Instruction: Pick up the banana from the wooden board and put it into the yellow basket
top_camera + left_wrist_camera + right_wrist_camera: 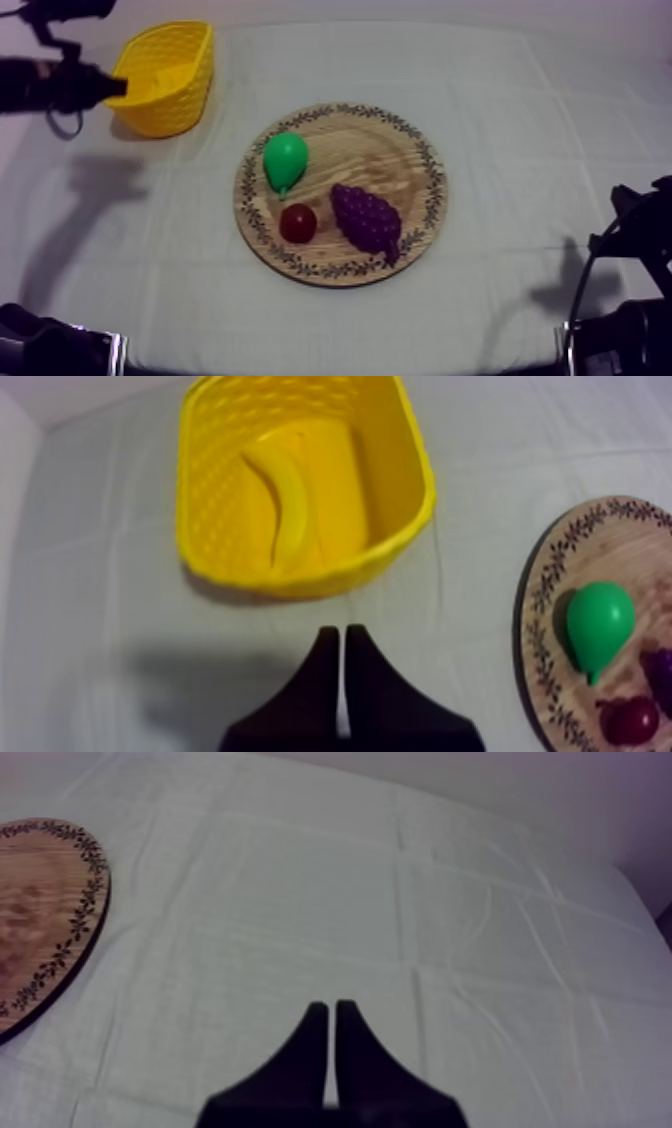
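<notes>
A surface covered with a grey-white cloth is seen from above. A round wooden board with a leafy patterned rim lies near its middle. Three toy fruits rest on the board. A green pear sits on its left part. A small red fruit lies just below the pear. A bunch of purple grapes lies just beside the red fruit, toward the board's lower right.

A yellow basket with woven-looking walls stands at the far left of the surface, well apart from the board. The view from the left wrist looks down into it. The banana lies inside on the basket's floor, curved, with one end near the far wall and the other near the near wall.

The left arm reaches in from the upper left, and its tip is just beside the basket's rim. The left jaws are pressed together into a narrow black wedge with nothing between them. They hang over bare cloth just short of the basket, and the arm casts a shadow on the cloth.

The right arm sits low at the right edge of the surface, well away from the board. The right jaws are likewise closed together and empty. They hang over creased bare cloth, with the edge of the board off to one side.
</notes>
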Robot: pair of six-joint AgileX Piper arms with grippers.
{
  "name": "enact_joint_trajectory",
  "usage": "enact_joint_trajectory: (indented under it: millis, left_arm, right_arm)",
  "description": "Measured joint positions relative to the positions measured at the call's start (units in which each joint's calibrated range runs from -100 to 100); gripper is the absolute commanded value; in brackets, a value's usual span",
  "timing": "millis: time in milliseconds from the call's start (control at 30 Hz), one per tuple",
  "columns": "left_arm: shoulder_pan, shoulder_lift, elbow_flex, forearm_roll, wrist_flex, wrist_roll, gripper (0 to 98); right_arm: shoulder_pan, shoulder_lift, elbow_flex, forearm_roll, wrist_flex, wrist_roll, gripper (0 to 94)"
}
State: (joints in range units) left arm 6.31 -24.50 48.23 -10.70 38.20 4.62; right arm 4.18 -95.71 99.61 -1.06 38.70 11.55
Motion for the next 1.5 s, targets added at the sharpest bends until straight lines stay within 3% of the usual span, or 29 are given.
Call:
enact_joint_trajectory:
  millis: [267, 500, 767, 1133, 1300, 1500]
  left_arm:
    - [-3.3, -24.6, 22.8, 6.26, -4.6, -3.7, 0.0]
    - [-6.0, -46.4, 36.8, 9.33, 2.1, -5.7, 0.0]
    - [-4.4, -65.3, 43.2, 9.92, 7.9, -4.6, 0.0]
    - [-2.7, -75.2, 47.2, 10.7, 7.7, -5.3, 0.0]
    - [-2.1, -75.4, 47.7, 10.09, 6.4, -3.4, 0.0]
    - [-2.0, -75.5, 51.0, 8.9, -2.8, 1.2, 0.1]
  right_arm:
    - [0.0, 0.0, 0.0, 0.0, 0.0, 0.0, 0.4]
    - [0.0, 0.0, 0.0, 0.0, 0.0, 0.0, 0.4]
    - [0.0, 0.0, 0.0, 0.0, 0.0, 0.0, 0.4]
    - [0.0, 0.0, 0.0, 0.0, 0.0, 0.0, 0.4]
    - [0.0, 0.0, 0.0, 0.0, 0.0, 0.0, 0.4]
    - [0.0, 0.0, 0.0, 0.0, 0.0, 0.0, 0.4]
